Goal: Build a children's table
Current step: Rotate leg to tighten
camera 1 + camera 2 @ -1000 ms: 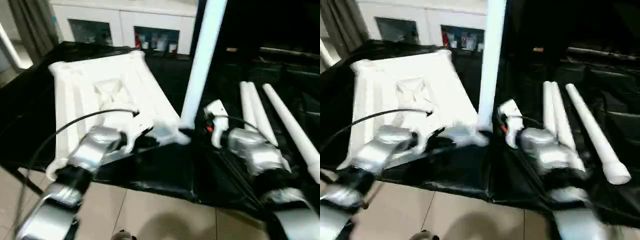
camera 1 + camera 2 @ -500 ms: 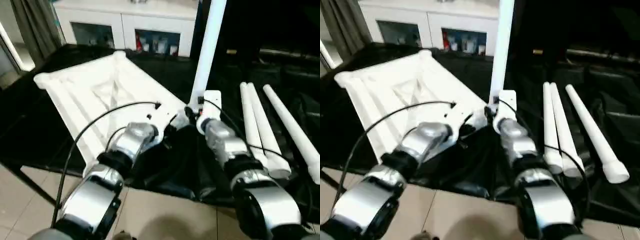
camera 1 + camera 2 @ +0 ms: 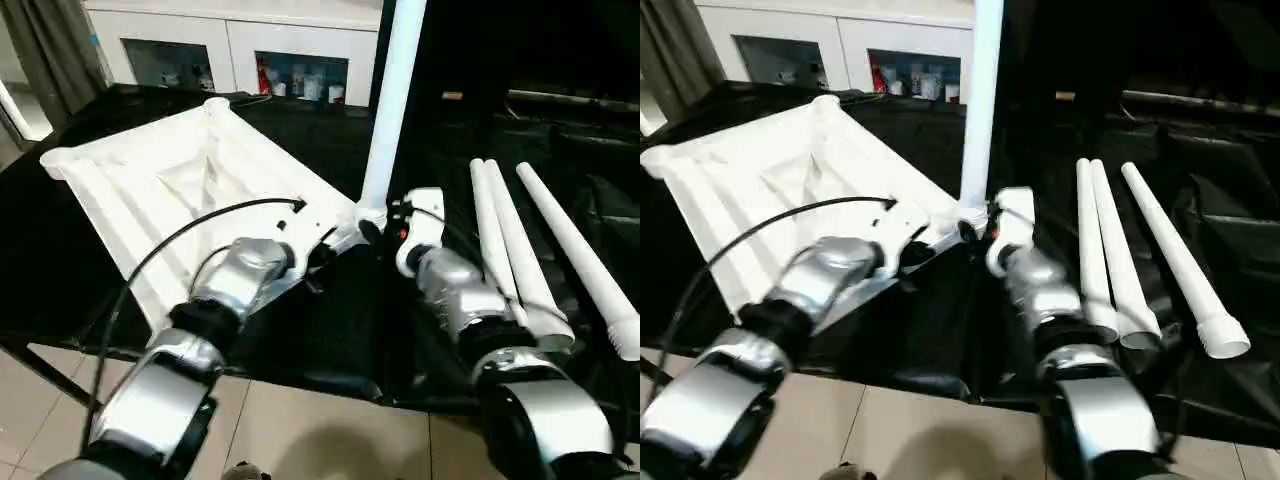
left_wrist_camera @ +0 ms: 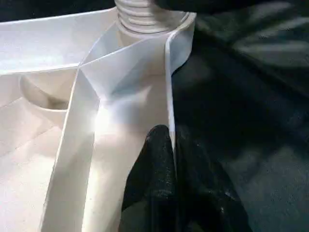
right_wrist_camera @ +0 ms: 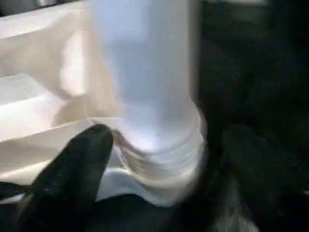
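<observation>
One tabletop, underside up, ribs showing, on the black-draped table, long axis running diagonally from the near right to the far left. Four legs: one leg stands upright in the tabletop's near right corner socket, ridged base seated there; three loose legs lie side by side to the right, long axes pointing away from the robot, wide ends nearest. Left gripper has its fingers together, pinching the tabletop's edge wall near that socket. Right gripper has fingers apart, one on each side of the upright leg's base, not clamped. No readable writing.
</observation>
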